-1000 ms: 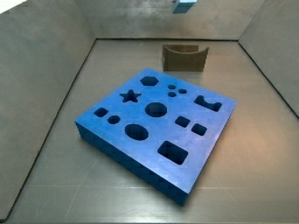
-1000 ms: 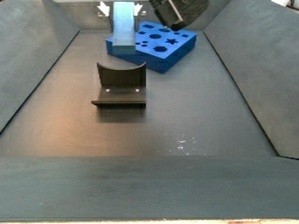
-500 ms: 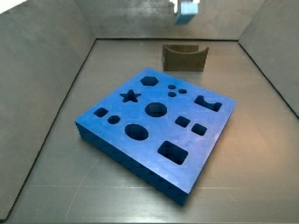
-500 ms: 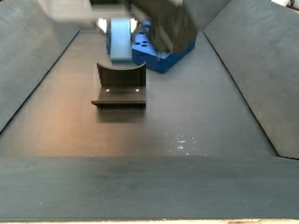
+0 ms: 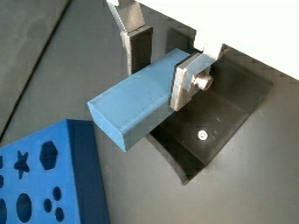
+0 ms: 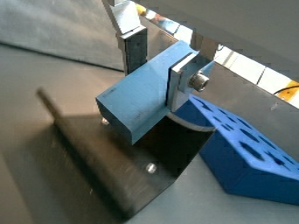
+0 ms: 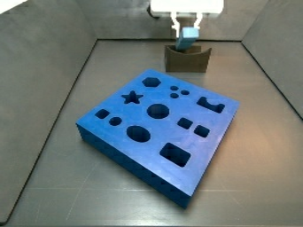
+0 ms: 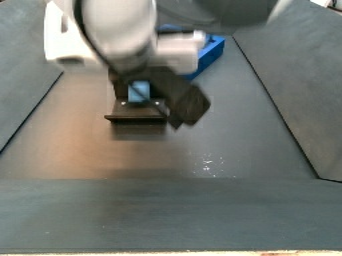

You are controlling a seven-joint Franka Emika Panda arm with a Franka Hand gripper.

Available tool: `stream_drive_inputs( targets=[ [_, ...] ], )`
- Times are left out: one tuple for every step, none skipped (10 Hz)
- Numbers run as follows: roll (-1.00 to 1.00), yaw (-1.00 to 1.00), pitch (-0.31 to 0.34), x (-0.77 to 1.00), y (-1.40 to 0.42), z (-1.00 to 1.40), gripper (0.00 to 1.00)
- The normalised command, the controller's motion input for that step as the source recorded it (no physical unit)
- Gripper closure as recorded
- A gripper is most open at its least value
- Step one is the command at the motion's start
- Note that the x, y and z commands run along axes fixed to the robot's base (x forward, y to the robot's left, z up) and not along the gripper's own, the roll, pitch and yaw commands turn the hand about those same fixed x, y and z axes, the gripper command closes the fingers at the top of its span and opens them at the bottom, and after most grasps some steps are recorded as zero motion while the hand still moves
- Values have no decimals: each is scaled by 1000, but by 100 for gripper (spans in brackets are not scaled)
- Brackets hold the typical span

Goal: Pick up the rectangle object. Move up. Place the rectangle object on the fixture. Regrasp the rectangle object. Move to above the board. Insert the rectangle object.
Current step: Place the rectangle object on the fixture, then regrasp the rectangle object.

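Note:
My gripper (image 7: pixel 186 27) is shut on the small light-blue rectangle object (image 7: pixel 187 38) and holds it just above the notch of the dark fixture (image 7: pixel 187 59) at the far end of the floor. In both wrist views the block (image 5: pixel 138 103) (image 6: pixel 142 103) sits between the silver fingers (image 5: pixel 187 79) (image 6: pixel 184 77), with the fixture (image 5: pixel 219 118) (image 6: pixel 111 166) right under it. I cannot tell whether the block touches the fixture. The big deep-blue board (image 7: pixel 160 129) lies flat mid-floor. In a side view the arm hides most of the fixture (image 8: pixel 134 117) and the board (image 8: pixel 214 48).
Grey sloping walls (image 7: pixel 53 97) close in the floor on both sides. The board (image 5: pixel 47 179) (image 6: pixel 247 150) lies close beside the fixture. The arm's white body (image 8: pixel 114 35) fills the upper part of a side view.
The gripper has come down with the light-blue block from the top of the enclosure to just above the fixture's notch. The board and fixture have not moved.

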Motion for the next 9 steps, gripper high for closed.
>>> stream_drive_inputs(
  targets=[
    [-884, -151, 157, 186, 116, -873, 100],
    [-699, -148, 134, 157, 98, -704, 100],
    [-432, -153, 90, 109, 68, -420, 100],
    [-311, -157, 60, 93, 80, -358, 100],
    [-234, -145, 2, 71, 59, -354, 100],
    [-219, -141, -7, 70, 56, -352, 100],
    [0, 0, 0, 0, 0, 0, 0],
    [-8, 12, 36, 0, 0, 1000, 0],
    [1, 19, 46, -9, 2, 1000, 0]
  ],
)
